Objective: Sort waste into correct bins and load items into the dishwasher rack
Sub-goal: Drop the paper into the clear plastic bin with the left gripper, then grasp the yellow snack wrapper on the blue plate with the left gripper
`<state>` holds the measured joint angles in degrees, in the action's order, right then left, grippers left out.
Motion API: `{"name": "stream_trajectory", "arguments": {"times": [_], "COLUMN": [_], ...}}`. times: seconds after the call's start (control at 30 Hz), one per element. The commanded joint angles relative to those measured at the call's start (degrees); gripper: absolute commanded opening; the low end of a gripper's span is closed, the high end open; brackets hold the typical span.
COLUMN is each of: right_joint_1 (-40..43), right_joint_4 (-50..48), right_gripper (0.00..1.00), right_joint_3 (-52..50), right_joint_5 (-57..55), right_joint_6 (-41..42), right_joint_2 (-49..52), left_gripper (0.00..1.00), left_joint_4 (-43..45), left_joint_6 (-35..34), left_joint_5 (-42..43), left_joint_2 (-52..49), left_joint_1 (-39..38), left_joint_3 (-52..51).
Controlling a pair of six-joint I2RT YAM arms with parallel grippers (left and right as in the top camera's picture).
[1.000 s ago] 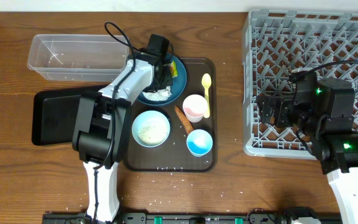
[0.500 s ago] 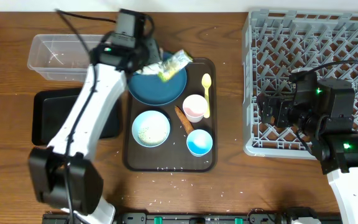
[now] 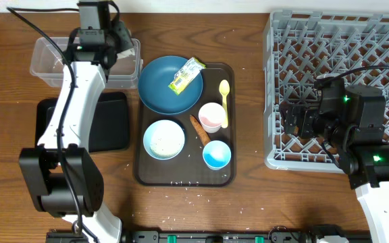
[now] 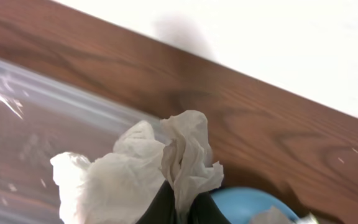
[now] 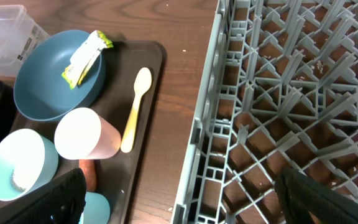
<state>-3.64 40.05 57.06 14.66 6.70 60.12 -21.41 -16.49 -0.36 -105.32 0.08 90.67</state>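
Observation:
My left gripper (image 3: 121,46) is shut on the crumpled white tissue (image 4: 135,168) and holds it above the right end of the clear tub (image 3: 59,61). The black tray (image 3: 110,121) lies in front of the tub. The yellow-green wrapper (image 3: 185,73) lies on the dark blue plate (image 3: 161,91). The carrot piece (image 3: 198,129) lies between the light blue bowl (image 3: 164,139), which holds rice, and the pink-white cup (image 3: 212,116). The small blue cup (image 3: 217,154) and yellow spoon (image 3: 224,101) are nearby. My right gripper (image 5: 191,199) is open and empty over the left edge of the grey rack (image 3: 343,54).
The dishes all sit on a dark brown serving tray (image 3: 181,177) in the middle of the wooden table. Loose rice grains (image 3: 181,192) are scattered on the table in front of it. The rack fills the right side.
My left arm has lifted the tissue off the blue plate and swung left to the clear tub. The wrapper has stayed on the plate. The right arm has not moved.

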Motion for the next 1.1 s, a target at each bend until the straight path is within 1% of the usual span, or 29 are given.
{"name": "stream_trajectory", "arguments": {"times": [0.0, 0.03, 0.1, 0.17, 0.2, 0.27, 0.33, 0.4, 0.5, 0.6, 0.67, 0.8, 0.87, 1.07], "right_joint_1": [-0.42, -0.42, -0.42, -0.42, -0.42, -0.42, -0.42, -0.42, -0.42, -0.42, -0.42, -0.42, -0.42, -0.42], "right_joint_4": [0.09, 0.13, 0.22, 0.2, 0.15, 0.07, 0.02, 0.07, 0.13, 0.04, 0.07, 0.7, 0.92, 1.07], "right_gripper": [0.95, 0.95, 0.95, 0.95, 0.95, 0.95, 0.96, 0.96, 0.96, 0.96, 0.96, 0.96, 0.96, 0.96], "right_joint_3": [0.96, 0.96, 0.96, 0.96, 0.96, 0.96, 0.96, 0.96, 0.96, 0.96, 0.96, 0.96, 0.96, 0.96], "right_joint_5": [0.61, 0.61, 0.59, 0.59, 0.59, 0.59, 0.59, 0.59, 0.59, 0.59, 0.61, 0.59, 0.59, 0.61], "right_joint_6": [-0.55, -0.55, -0.55, -0.55, -0.55, -0.55, -0.55, -0.55, -0.55, -0.52, -0.5, -0.55, -0.57, -0.55], "right_joint_2": [-0.09, -0.09, -0.09, -0.11, -0.11, -0.09, -0.11, -0.11, -0.09, -0.09, -0.09, -0.09, -0.09, -0.09], "left_gripper": [0.06, 0.07, 0.17, 0.42, 0.53, 0.65, 0.74, 0.77, 0.77, 0.77, 0.78, 0.78, 0.78, 0.79], "left_joint_4": [1.11, 1.09, 1.18, 1.42, 1.55, 2.36, 3.39, 3.74, 1.79, -2.43, -5.53, -6.97, -6.95, -6.14], "left_joint_6": [4.0, 4.0, 4.0, 4.0, 4.0, 4.0, 4.0, 4.02, 4.81, 8.94, 12.7, 18.91, 20.9, 22.71], "left_joint_5": [-2.38, -3.06, -3.34, -3.34, -3.34, -3.32, -3.32, -3.3, -1.46, 2.82, 3.15, 3.15, 3.13, 3.54], "left_joint_2": [-3.19, -4.0, -5.68, -6.75, -6.82, -6.62, -5.86, -4.55, -1.95, -0.11, -0.33, -3.1, -5.16, -10.73], "left_joint_1": [1.77, 2.25, 3.21, 3.85, 4.07, 4.15, 3.98, 3.48, 1.68, -2.25, -6.03, -12.24, -14.19, -15.8], "left_joint_3": [0.2, 0.2, 0.2, 0.2, 0.2, 0.22, 0.22, 0.22, 0.22, 0.22, 0.17, -1.22, -1.31, -1.31]}}
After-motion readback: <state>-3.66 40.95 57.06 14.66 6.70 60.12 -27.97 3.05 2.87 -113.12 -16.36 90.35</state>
